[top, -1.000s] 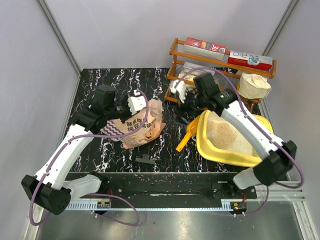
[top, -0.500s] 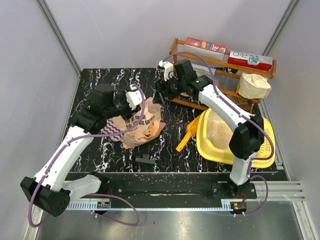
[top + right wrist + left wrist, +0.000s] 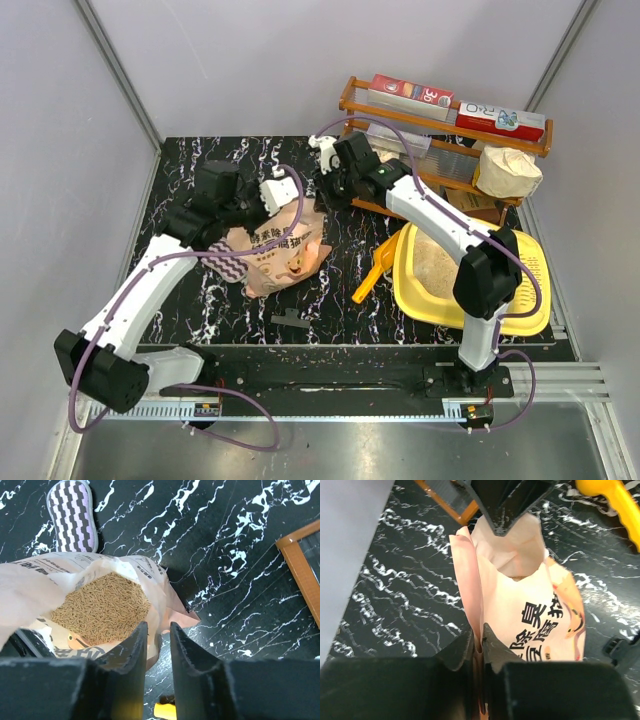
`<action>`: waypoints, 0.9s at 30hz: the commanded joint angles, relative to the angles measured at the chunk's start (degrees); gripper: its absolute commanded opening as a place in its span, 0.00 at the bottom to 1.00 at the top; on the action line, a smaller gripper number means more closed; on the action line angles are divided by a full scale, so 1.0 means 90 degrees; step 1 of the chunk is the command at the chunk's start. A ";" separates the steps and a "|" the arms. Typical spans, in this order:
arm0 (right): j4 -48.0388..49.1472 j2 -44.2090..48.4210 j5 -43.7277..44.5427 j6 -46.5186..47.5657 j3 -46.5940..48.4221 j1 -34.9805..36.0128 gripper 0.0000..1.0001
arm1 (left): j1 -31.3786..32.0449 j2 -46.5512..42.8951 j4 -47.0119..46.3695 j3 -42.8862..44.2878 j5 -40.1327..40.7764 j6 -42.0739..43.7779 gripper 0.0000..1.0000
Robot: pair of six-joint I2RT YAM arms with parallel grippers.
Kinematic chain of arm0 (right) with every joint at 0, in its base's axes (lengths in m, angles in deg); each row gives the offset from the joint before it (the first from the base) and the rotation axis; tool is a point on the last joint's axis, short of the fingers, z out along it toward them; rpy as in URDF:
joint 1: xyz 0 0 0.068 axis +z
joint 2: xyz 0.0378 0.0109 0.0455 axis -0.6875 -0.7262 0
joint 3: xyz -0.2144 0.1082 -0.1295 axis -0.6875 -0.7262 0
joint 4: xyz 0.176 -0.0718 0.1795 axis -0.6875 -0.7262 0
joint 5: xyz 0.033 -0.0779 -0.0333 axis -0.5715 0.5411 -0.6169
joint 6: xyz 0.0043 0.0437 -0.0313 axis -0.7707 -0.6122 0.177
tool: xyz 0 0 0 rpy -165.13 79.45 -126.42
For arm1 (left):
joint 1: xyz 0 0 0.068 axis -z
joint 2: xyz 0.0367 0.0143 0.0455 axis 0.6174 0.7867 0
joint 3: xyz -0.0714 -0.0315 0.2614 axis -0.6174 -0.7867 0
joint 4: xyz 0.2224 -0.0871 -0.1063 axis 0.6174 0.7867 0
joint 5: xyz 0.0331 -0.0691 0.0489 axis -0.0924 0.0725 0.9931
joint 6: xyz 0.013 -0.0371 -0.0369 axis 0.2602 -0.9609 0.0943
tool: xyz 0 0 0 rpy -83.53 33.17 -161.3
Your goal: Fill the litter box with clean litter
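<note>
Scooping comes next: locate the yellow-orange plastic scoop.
Top view, right of centre: the yellow-orange plastic scoop sits at the left rim of the large yellow plastic litter box.

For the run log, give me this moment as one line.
left fingers: pinching litter bag rim | right fingers: straddling opposite rim, grip unclear | litter box: partly filled
</note>
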 commanded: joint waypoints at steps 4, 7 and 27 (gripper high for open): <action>0.0061 0.0492 0.0470 0.0147 -0.0188 0.0028 0.13 | -0.0009 0.0622 0.0512 0.0983 -0.1353 0.0305 0.00; 0.0071 0.0716 0.0539 0.0147 -0.0315 0.0018 0.02 | 0.0010 0.0749 0.0502 0.1247 -0.1754 0.0314 0.00; 0.0256 0.2669 -0.2281 0.1228 -0.1896 -0.1630 0.60 | 0.0069 0.0778 -0.0279 0.1257 -0.2186 0.0100 0.00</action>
